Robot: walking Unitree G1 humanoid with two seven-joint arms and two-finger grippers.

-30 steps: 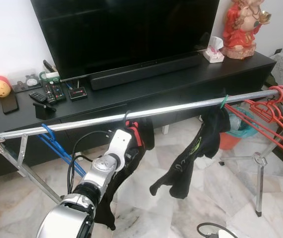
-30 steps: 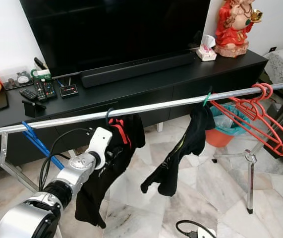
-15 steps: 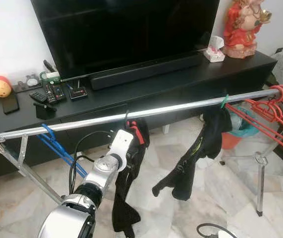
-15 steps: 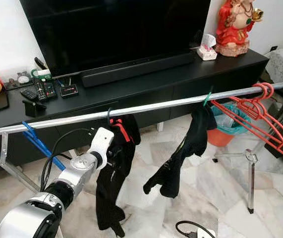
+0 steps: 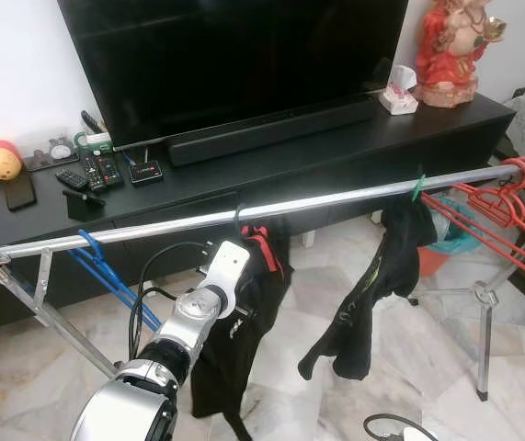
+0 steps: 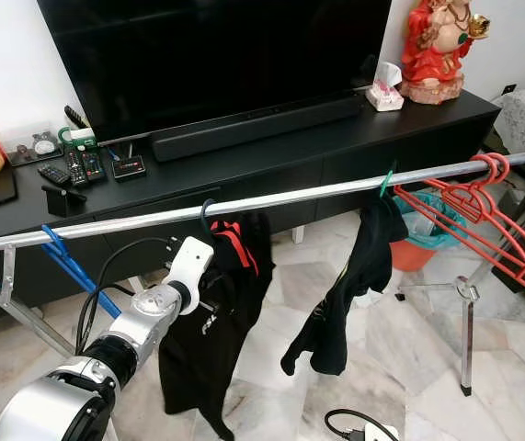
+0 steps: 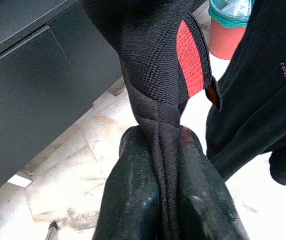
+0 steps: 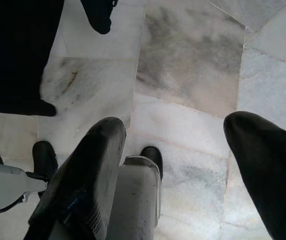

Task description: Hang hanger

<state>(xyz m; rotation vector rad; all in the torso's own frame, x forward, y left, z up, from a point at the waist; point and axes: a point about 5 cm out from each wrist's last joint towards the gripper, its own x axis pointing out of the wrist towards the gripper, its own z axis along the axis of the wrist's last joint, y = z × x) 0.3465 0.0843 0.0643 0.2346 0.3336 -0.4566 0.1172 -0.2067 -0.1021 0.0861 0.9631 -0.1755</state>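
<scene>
Left claw (image 7: 165,200) pinches the black garment (image 6: 216,340) hanging from the rail (image 6: 290,197); right claw (image 8: 178,170) spread.

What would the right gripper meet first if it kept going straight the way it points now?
Probably the marble floor: the open right gripper points down at bare tiles. The robot's foot sits just below that line, though depth is unclear.

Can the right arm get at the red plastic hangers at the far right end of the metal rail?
Probably not as it stands: the right gripper hangs low over the floor, open, well below the red hangers.
</scene>
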